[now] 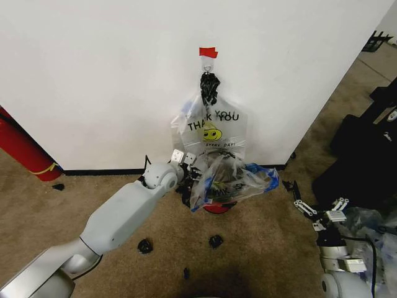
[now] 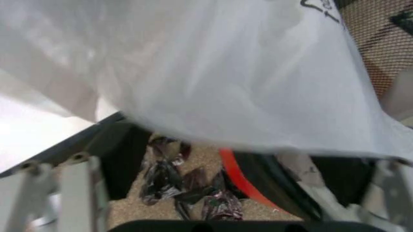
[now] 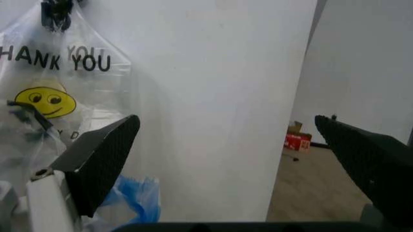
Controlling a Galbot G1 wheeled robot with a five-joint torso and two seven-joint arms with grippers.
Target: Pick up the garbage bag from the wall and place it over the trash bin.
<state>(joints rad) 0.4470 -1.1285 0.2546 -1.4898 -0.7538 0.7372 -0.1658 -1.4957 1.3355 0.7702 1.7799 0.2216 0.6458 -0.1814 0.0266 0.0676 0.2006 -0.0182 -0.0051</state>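
Observation:
The garbage bag (image 1: pixel 234 177), see-through with blue patches, lies crumpled on the trash bin (image 1: pixel 218 208), whose red lower band shows beneath it, at the foot of the wall (image 1: pixel 111 81). My left gripper (image 1: pixel 192 166) is at the bag's left side, apart from it, with its fingers (image 2: pixel 61 193) spread open. In the left wrist view, pale plastic film (image 2: pixel 226 72) hangs over the open fingers, above the bin's red band (image 2: pixel 244 181). My right gripper (image 1: pixel 319 208) waits open low on the right, and its pads (image 3: pixel 103 154) frame the white wall and the floor beyond.
A clear "THANK YOU" smiley bag (image 1: pixel 214 130) hangs from a hook (image 1: pixel 208 62) under red tape (image 1: pixel 208 52). A long red cylinder (image 1: pixel 22 152) leans at far left. Black scraps (image 1: pixel 144 246) dot the carpet. Dark bags and gear (image 1: pixel 366 161) crowd the right, past the wall's corner.

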